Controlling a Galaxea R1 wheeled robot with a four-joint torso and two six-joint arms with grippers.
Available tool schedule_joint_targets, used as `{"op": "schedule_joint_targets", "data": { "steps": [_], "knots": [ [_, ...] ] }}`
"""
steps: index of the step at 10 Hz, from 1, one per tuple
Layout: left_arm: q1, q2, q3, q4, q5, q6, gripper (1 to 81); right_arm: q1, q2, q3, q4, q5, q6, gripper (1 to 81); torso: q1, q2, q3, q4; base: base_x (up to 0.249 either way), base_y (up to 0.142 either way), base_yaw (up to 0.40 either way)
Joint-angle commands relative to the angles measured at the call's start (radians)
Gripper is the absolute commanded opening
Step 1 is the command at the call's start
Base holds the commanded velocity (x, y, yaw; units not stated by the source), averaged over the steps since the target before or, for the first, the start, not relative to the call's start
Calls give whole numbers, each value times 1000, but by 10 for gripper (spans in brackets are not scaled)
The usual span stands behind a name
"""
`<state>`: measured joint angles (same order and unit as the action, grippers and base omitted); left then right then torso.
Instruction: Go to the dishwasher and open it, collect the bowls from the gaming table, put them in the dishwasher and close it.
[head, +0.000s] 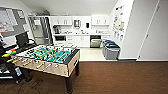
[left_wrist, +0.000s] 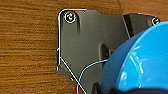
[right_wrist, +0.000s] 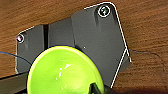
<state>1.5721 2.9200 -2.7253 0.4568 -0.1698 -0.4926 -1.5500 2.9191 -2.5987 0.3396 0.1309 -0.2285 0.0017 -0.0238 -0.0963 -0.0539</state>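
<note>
1. Far left of head view: a seated person (head: 5, 58) with a control rig, next to a dark monitor (head: 22, 39).
2. Gaming table (head: 47, 58) left of centre on dark brown wood floor (head: 120, 77): green field, rods, pale wood sides, black legs. No bowls made out on it.
3. Kitchenette at back: white cabinets (head: 75, 30), counter, dishwasher (head: 95, 41) under the counter right of centre, steel front; door position can't be told.
4. Grey bins (head: 111, 50) just right of the dishwasher, against the white wall.
5. Left wrist view: blue bowl (left_wrist: 140, 62) large and close over the wood floor, dark gripper part at its rim; looks held by left gripper, fingers can't be told.
6. Right wrist view: yellow-green bowl (right_wrist: 63, 71), a dark finger (right_wrist: 96, 88) on its rim; right gripper looks clamped on it.
</note>
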Motion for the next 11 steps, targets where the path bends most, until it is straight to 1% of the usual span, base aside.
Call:
{"op": "schedule_joint_targets", "data": {
  "steps": [1,3,11],
  "knots": [
    [-28,-8,-5,-3,44,8,10,38,-9,0,-7,-62,-3,10,0,0,0,0,176,0,0],
    [-30,-4,-5,-1,44,9,10,38,-2,0,-7,-62,-5,10,0,0,0,0,176,0,0],
    [-28,6,-5,2,46,9,10,35,1,-3,-7,-62,-5,10,0,0,0,0,176,-72,0]
  ]
}}
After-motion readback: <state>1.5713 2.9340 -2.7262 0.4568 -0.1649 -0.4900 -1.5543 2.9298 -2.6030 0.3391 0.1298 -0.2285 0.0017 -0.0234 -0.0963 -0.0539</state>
